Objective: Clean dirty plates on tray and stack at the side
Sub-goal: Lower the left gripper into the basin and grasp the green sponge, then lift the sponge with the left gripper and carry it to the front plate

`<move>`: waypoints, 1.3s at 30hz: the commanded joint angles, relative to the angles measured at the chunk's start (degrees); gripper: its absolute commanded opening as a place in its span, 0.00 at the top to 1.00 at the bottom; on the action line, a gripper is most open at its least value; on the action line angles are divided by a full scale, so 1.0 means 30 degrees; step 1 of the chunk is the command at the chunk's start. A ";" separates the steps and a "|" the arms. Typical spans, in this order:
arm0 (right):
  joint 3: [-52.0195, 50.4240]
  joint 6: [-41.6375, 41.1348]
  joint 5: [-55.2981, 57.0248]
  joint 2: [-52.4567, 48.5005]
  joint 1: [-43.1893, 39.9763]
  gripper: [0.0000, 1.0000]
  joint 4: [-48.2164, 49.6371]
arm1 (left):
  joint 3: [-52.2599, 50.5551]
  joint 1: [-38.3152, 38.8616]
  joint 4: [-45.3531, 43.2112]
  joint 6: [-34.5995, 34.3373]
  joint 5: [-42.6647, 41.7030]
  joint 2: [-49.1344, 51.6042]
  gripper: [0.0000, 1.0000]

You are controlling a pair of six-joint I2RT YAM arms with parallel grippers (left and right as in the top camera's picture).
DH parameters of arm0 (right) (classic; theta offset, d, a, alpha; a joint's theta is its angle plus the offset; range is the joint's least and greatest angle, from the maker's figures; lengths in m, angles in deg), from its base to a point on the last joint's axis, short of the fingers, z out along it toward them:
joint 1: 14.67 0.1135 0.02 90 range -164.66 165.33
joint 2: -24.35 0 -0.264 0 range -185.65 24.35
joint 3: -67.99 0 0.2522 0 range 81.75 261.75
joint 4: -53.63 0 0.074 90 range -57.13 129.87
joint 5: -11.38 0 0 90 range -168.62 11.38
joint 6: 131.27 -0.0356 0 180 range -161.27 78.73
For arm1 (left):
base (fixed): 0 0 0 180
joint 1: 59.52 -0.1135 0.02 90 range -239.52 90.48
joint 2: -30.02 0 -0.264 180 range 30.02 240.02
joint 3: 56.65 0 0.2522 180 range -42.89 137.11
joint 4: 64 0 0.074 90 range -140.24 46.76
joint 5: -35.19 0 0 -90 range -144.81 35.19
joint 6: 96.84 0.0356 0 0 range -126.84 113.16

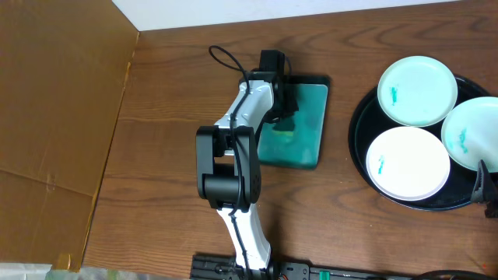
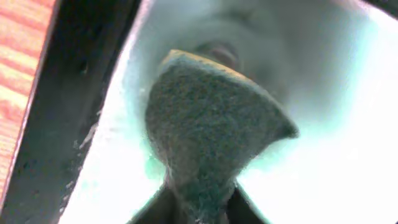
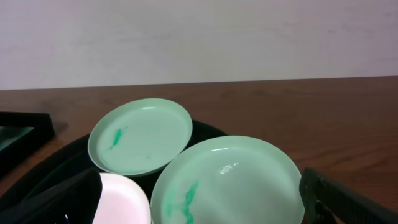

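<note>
The left end effector (image 2: 199, 208) was clamped on the sponge (image 2: 211, 124) above the teal tray (image 1: 307, 136), seemingly readied to wipe the dirty plates (image 1: 408, 162).

Two of the three plates (image 1: 408, 163) are pale mint green and one is white, each with a small teal smear. The round tray (image 1: 355, 144) under them is glossy black. The rectangular tray (image 1: 310, 128) is teal with a black rim. The sponge (image 2: 205, 124) is grey-green, yellow at one edge. The tabletop (image 1: 163, 117) is brown woodgrain.
</note>
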 commanded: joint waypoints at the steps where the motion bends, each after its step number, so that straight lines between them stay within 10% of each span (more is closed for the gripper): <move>1: -0.0029 0.0248 -0.0073 0.0087 -0.0189 0.01 -0.0073 | 0.0080 -0.0087 0.0102 -0.0073 0.0117 0.0073 0.93; 18: -0.0029 0.0248 -0.0080 0.0087 -0.0189 0.01 -0.0073 | 0.0408 -0.0007 0.1858 -0.0087 0.0036 -0.6965 0.93; 39: -0.0029 0.0248 -0.0073 0.0087 -0.0189 0.01 -0.0073 | -0.0612 0.0066 0.1741 0.0226 -0.1683 -0.7592 0.93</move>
